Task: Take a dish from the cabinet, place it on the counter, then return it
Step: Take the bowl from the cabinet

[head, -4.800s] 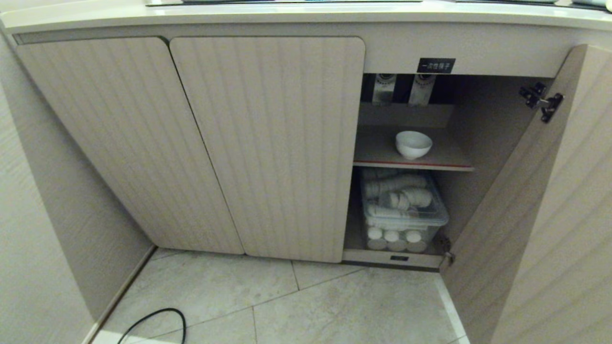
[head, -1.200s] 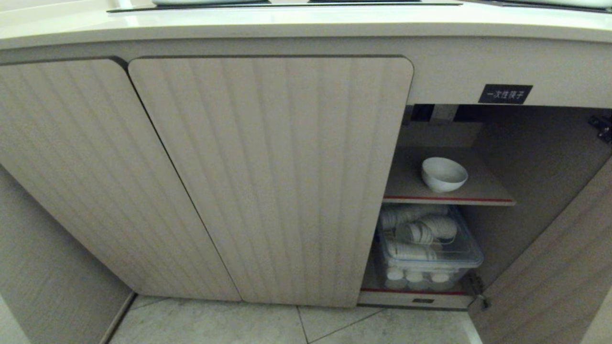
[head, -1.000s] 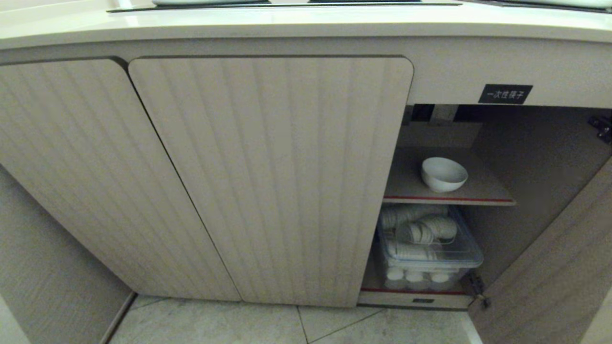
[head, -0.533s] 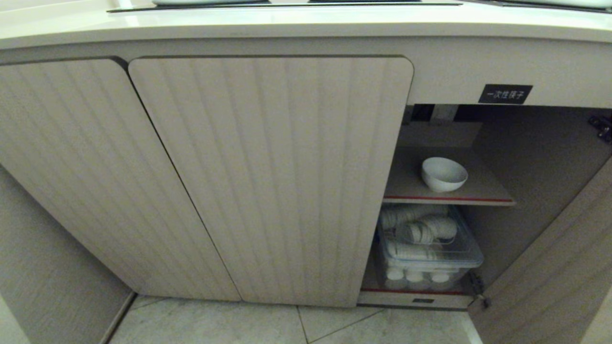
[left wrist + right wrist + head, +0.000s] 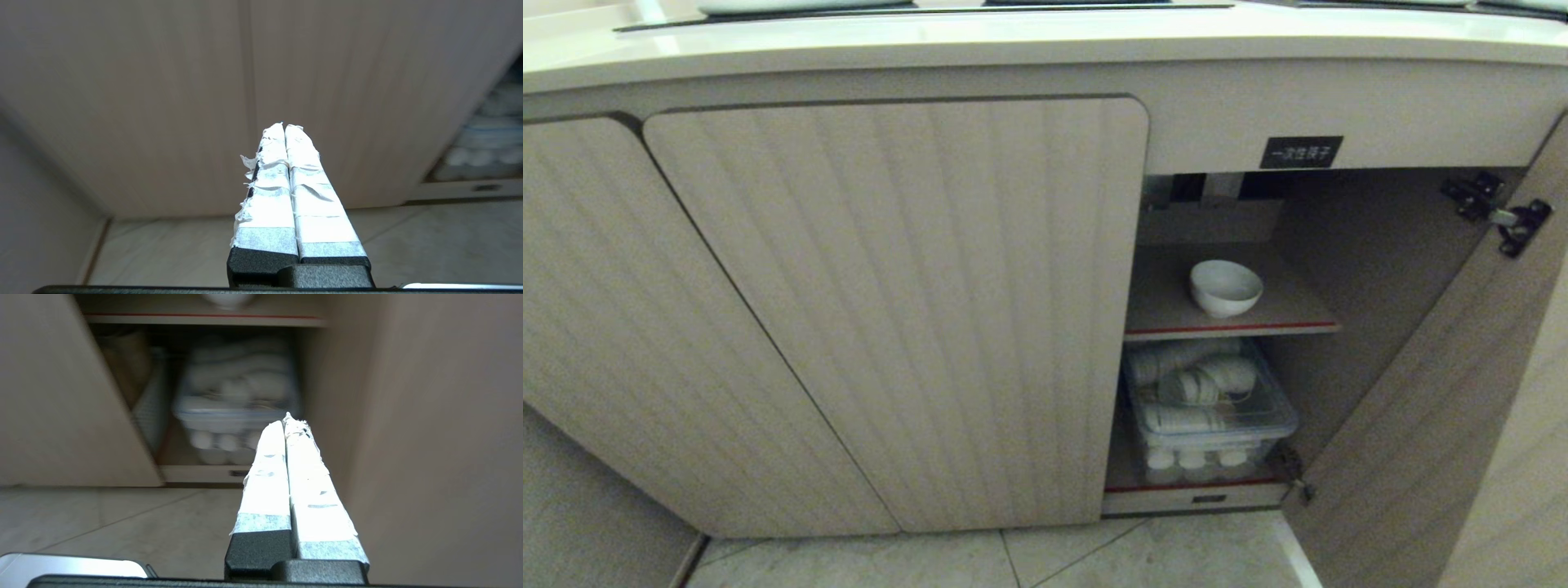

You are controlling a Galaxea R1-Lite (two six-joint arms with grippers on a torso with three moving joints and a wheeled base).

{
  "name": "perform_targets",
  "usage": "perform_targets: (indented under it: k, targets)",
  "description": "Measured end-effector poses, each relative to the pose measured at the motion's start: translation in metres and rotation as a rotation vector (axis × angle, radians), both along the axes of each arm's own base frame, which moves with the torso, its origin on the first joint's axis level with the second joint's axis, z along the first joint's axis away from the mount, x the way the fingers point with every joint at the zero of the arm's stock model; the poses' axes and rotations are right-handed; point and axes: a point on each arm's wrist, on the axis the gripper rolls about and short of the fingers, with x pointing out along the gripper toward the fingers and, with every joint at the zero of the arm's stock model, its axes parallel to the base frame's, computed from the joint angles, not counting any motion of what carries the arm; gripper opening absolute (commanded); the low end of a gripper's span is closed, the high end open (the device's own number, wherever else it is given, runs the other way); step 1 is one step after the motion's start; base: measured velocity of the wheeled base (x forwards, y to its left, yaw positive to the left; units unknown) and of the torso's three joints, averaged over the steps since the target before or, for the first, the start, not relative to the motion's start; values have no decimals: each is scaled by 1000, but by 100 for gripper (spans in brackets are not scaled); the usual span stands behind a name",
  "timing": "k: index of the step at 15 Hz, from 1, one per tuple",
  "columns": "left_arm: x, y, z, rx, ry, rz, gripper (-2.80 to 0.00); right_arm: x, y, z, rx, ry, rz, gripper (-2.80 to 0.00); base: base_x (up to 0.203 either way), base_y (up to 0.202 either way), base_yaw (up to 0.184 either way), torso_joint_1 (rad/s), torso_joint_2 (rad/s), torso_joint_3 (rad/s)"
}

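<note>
A small white dish stands upright on the red-edged upper shelf of the open cabinet, below the black label. Its underside shows at the edge of the right wrist view as the dish. The counter runs along the top. Neither arm is in the head view. My left gripper is shut and empty, facing the closed ribbed doors. My right gripper is shut and empty, low in front of the open compartment, well short of the dish.
A clear plastic bin of stacked white cups fills the bottom shelf; the bin also shows past my right gripper. The open door swings out at the right on a black hinge. Tiled floor lies below.
The whole head view has shifted left over the last half second, so the camera moved right; the open compartment now sits nearer the middle. Dish and bin stay where they were.
</note>
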Motion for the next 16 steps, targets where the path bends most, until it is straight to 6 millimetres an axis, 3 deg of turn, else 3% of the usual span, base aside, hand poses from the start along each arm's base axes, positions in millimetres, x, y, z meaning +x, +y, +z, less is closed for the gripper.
perform_targets:
  k: [16]
  targets:
    - [0,0,0,0,0,0,-280,0,0,0,-31,3,3,-280,0,0,-5,0,0,0]
